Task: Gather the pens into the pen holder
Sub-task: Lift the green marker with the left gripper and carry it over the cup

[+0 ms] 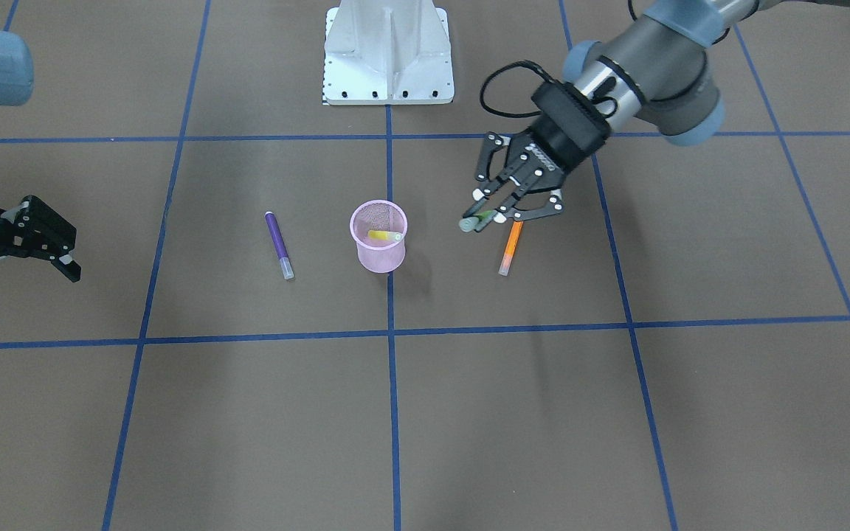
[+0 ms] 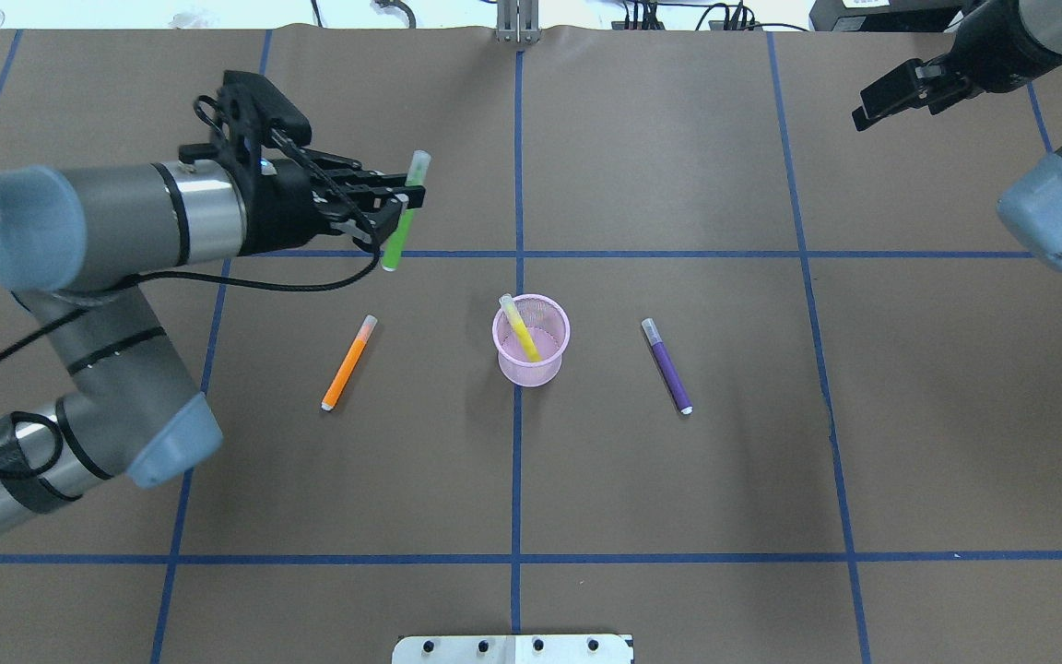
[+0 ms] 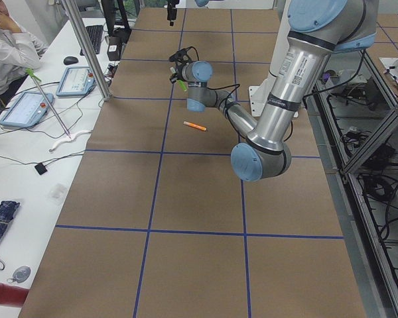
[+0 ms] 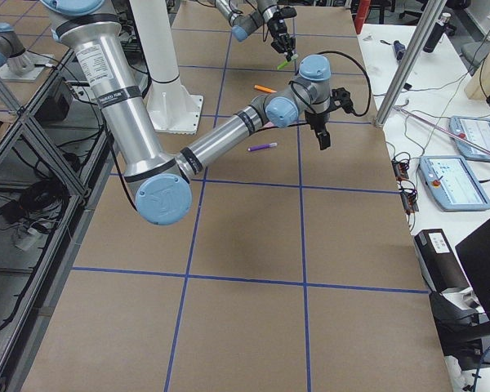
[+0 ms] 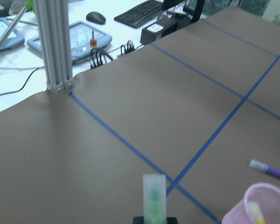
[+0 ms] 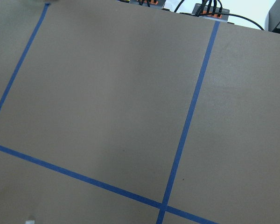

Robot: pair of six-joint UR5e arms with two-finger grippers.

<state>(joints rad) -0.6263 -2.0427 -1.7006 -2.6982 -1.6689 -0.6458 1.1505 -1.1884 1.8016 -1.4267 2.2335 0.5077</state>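
Clearance explains the height: left gripper pinches the green pen, held high beside the pen holder for dropping in; right gripper idles spread, well apart.

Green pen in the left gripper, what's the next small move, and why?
Probably carry the green pen sideways until it is over the pen holder. The left gripper grips it above the table, off to the holder's side; only the yellow pen is inside.

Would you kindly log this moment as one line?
left gripper: shut on green pen, off table | right gripper: open | pen holder: yellow pen inside | orange pen, purple pen: lying on table
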